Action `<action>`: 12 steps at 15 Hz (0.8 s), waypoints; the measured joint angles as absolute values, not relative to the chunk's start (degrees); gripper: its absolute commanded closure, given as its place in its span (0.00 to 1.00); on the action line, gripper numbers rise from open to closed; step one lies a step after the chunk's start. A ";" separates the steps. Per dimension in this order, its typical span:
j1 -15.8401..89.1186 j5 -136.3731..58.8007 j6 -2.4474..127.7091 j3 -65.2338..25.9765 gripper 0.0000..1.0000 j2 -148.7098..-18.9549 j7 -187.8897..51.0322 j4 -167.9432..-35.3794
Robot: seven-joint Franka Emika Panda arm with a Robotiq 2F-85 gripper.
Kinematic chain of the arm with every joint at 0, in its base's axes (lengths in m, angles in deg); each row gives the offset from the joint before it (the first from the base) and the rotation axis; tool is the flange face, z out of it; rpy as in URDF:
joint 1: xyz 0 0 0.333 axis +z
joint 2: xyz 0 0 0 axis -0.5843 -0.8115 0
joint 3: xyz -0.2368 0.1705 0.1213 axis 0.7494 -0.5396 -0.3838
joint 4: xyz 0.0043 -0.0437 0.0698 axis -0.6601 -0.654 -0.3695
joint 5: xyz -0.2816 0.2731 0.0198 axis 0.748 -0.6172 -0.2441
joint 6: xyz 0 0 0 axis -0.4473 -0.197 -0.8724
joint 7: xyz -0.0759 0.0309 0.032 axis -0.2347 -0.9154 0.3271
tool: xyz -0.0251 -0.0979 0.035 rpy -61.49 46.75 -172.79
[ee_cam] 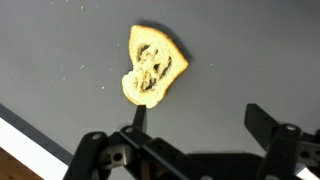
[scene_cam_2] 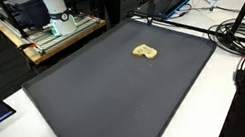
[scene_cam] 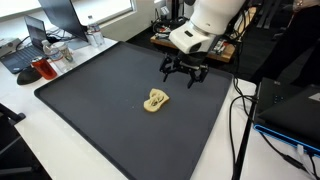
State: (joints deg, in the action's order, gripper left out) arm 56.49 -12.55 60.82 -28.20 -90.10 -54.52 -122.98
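We find the gripper (scene_cam: pixel 185 72) released, fingers spread wide and holding nothing. It hangs above the dark mat (scene_cam: pixel 90 90), close to one mat edge. The bread slice (scene_cam: pixel 155 100) lies flat near the mat's middle, apart from the gripper. In the wrist view the slice (ee_cam: pixel 152 66) sits just beyond the open gripper (ee_cam: pixel 197 120), with fine crumbs (ee_cam: pixel 88 62) scattered beside it. Broad mat surface lies open on every side of the slice in both exterior views. Cables (scene_cam: pixel 240 115) run along one mat edge on the white bench (scene_cam: pixel 15 105). Desk clutter (scene_cam: pixel 45 55) crowds one corner, off the mat.
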 measured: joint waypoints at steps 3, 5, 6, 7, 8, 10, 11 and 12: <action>54.29 -15.57 66.29 -28.28 0.00 -85.91 -54.81 -128.62; 52.53 -18.91 69.80 -28.52 0.00 -83.29 -56.19 -132.09; 51.57 -21.01 71.48 -28.73 0.00 -82.09 -57.37 -133.71; 50.53 -23.68 73.10 -29.03 0.00 -80.98 -59.04 -135.24; 49.38 -26.79 74.72 -29.44 0.00 -79.84 -61.15 -136.81; 47.16 -33.52 77.45 -30.19 0.00 -77.87 -65.78 -139.47; 46.04 -37.28 78.55 -30.62 0.00 -77.02 -68.48 -140.60; 44.91 -41.58 79.28 -31.15 0.00 -76.37 -71.57 -141.47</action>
State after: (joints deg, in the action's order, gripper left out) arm 44.91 -41.58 79.28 -31.15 -76.37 -71.57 -141.47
